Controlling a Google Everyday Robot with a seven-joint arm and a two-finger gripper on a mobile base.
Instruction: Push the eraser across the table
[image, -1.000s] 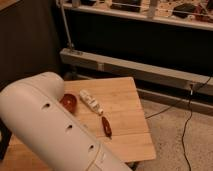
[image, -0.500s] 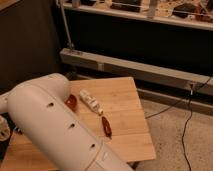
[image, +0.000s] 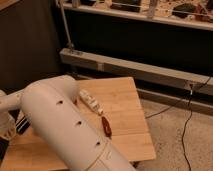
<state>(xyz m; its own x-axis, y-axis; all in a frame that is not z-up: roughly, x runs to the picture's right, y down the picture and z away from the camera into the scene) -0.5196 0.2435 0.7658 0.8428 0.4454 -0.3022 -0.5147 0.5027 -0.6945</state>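
The table is a light-wood top. A big white link of my arm fills the lower left and hides much of the table. Past its elbow a thinner white part reaches to the left edge, where my gripper hangs low over the table's left side, shut, with nothing visibly held. Just right of it, a short dark bar with a white stripe shows between the arm parts; it looks like the eraser. Whether the gripper touches it I cannot tell.
A white elongated object lies near the table's middle, and a small red-brown object lies nearer the front. Behind the table runs a dark rack with a metal rail. A cable crosses the speckled floor on the right.
My arm has swung to the right, covering the red bowl that showed at the table's left. The thin part at the left edge and the striped bar have come into view.
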